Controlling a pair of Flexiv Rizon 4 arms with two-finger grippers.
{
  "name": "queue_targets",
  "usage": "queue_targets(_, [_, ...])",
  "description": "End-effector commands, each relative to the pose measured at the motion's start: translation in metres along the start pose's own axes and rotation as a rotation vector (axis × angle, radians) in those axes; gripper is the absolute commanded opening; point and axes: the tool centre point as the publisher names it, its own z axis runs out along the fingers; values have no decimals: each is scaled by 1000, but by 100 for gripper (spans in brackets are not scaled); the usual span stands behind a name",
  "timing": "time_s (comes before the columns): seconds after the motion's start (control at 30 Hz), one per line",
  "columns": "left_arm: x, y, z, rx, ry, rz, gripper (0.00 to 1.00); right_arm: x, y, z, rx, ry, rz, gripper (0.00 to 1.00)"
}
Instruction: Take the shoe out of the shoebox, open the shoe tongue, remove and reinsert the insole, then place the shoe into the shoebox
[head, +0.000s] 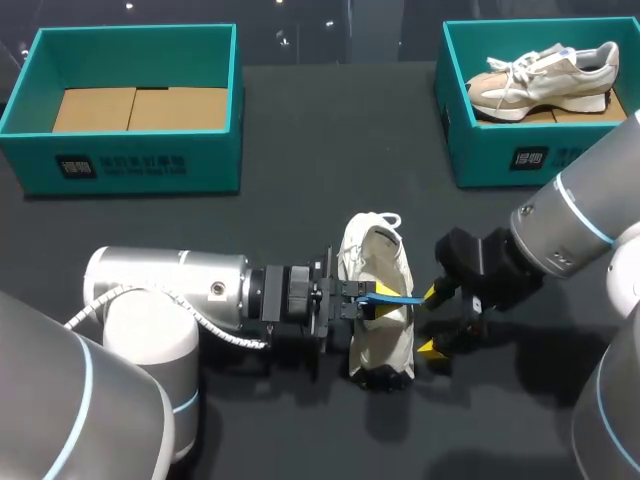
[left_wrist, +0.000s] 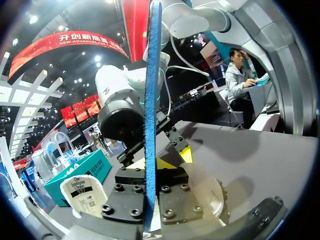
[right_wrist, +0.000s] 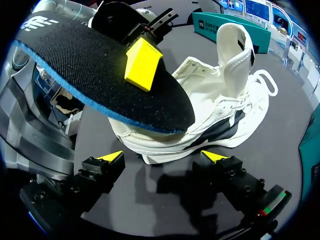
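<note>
My left gripper (head: 362, 300) is clamped on the insole (right_wrist: 100, 75), one finger on each face. In the left wrist view the insole stands edge-on between the fingers as a thin blue strip. In the right wrist view one yellow fingertip (right_wrist: 142, 64) presses on its black top. The insole is held over the shoe (head: 378, 300), and its free end reaches across the shoe's opening. I cannot tell whether that end touches the shoe.

The shoe is white and sits on the table (head: 300, 130) near the middle, between my two grippers. Its tongue (right_wrist: 235, 55) is pulled up and stands clear of the opening.

My right gripper (head: 430, 320) is just beside the shoe on the far side from my left arm. It is released, fingers spread wide and gripping nothing. Its yellow tips point at the side of the shoe and stop just short of it.

At the back of the table, the left box (head: 130, 100) shows only its cardboard floor. The right box (head: 480, 150) holds a second shoe (head: 545, 80), beige and white.
</note>
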Motion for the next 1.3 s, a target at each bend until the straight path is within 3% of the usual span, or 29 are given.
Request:
queue_targets(0.03, [-2,9,-2,0,7,-4,0,1,0,0,1,-3,0,100])
queue_targets(0.67, [-1,50,-5,-92,-19,-37,0,1,0,0,1,-3,0,100])
queue_targets(0.77, [0,47,-6,-94,-19,-44,0,1,0,0,1,-3,0,100])
queue_targets(0.8, [0,46,-6,-94,-18,-44,5,1,0,0,1,-3,0,100])
queue_targets(0.83, [0,43,-7,-94,-18,-45,23,1,0,0,1,-3,0,100])
queue_targets(0.97, [-2,33,-7,-82,-23,-33,33,1,0,0,1,-3,0,100])
queue_targets(1.3, [-5,5,-3,-72,-25,-7,31,1,0,0,1,-3,0,100])
